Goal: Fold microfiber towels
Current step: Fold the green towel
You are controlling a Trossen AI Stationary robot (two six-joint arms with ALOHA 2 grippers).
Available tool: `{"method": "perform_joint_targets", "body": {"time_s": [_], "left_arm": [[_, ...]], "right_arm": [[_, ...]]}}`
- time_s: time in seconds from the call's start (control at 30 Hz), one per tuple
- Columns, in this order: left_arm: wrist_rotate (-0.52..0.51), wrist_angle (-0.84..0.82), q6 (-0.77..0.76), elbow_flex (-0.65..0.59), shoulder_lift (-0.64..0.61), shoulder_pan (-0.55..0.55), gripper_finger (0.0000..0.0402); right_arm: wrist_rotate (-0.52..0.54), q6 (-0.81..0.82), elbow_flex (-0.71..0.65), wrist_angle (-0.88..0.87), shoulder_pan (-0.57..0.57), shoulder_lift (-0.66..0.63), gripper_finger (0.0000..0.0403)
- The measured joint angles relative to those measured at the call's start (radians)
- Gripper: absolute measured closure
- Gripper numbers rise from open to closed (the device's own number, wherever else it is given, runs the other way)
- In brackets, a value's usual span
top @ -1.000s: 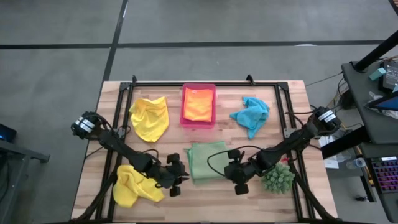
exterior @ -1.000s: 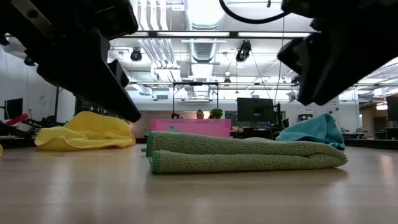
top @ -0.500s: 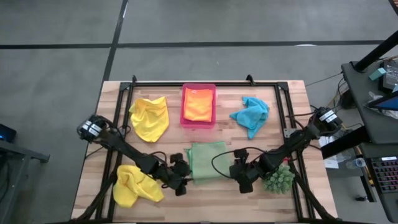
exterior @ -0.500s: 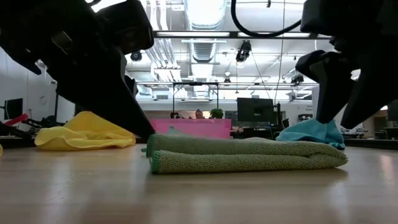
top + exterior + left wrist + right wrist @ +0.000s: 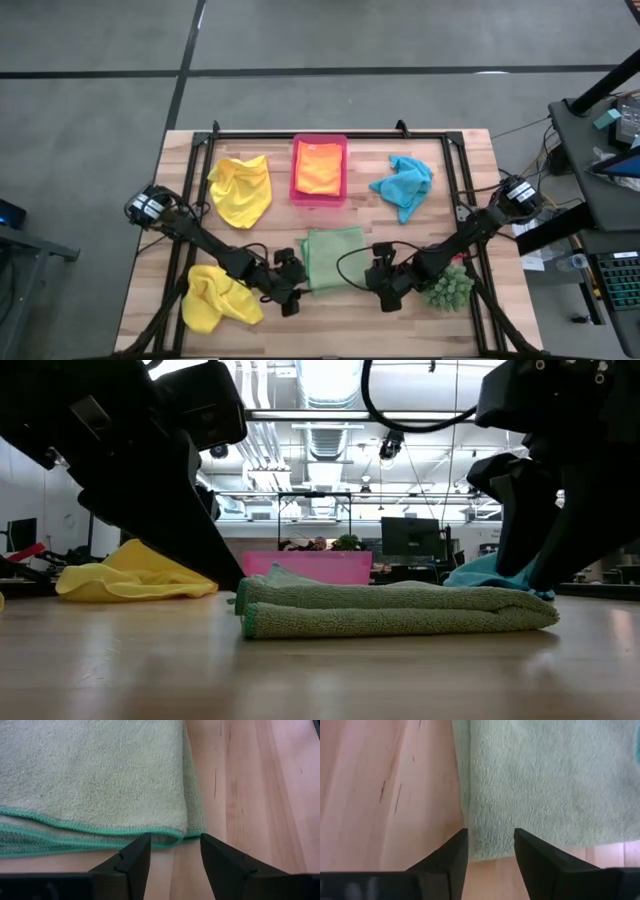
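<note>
left gripper (image 5: 292, 283) low at the near-left corner of the green towel (image 5: 333, 258), jaws apart, nothing between them; in the left wrist view the fingertips (image 5: 141, 851) straddle the towel's teal-stitched corner edge, just short of it, not clamped. right gripper (image 5: 383, 284) at the towel's near-right corner, jaws also apart and empty; in the right wrist view its fingertips (image 5: 457, 845) straddle the towel's corner. green towel lies folded flat, about 6 o'clock from table (image 5: 460, 165) centre, between the two grippers; the low view shows it as a stacked fold with layered edges (image 5: 395, 610). spiky plant (image 5: 446, 287) just beside the right arm at 3 o'clock of the right gripper. crumpled yellow towel (image 5: 215, 297) at 9 o'clock of the left gripper, near the table's front-left corner. second yellow towel (image 5: 242, 188) at 10 o'clock from centre, loosely spread. orange towel (image 5: 319, 168) folded inside the pink tray (image 5: 295, 190) at 12 o'clock. blue towel (image 5: 404, 184) bunched at 2 o'clock, well apart from the tray. black frame rail (image 5: 330, 135) runs along the far edge of the table.
</note>
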Motion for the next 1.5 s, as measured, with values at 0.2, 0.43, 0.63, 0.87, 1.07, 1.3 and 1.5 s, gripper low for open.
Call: {"method": "perform_joint_targets", "body": {"time_s": [0.2, 0.43, 0.63, 0.87, 1.07, 1.3, 1.5], "left_arm": [[0.001, 0.001, 0.0, 0.0, 0.0, 0.005, 0.0248], [0.013, 0.015, 0.002, 0.0, 0.02, 0.013, 0.0282], [0.019, 0.039, 0.01, 0.0, 0.032, 0.016, 0.0319], [0.019, 0.047, 0.042, 0.001, 0.031, 0.022, 0.0353], [0.034, 0.048, 0.094, 0.015, 0.02, 0.022, 0.0382], [0.095, 0.042, 0.117, 0.014, -0.024, 0.018, 0.04], [0.148, 0.073, 0.107, 0.014, -0.017, 0.009, 0.04]], "right_arm": [[0.003, -0.009, 0.0, 0.067, 0.0, 0.032, 0.026], [0.034, -0.003, 0.0, 0.08, 0.0, 0.06, 0.0286], [0.035, -0.001, 0.0, 0.08, 0.0, 0.06, 0.0342], [0.036, 0.0, 0.0, 0.08, 0.0, 0.059, 0.039], [0.052, 0.008, 0.0, 0.082, 0.0, 0.059, 0.0394], [0.074, 0.058, 0.0, 0.08, 0.0, 0.059, 0.0394], [0.09, 0.082, 0.0, 0.088, 0.0, 0.059, 0.0394]]}}
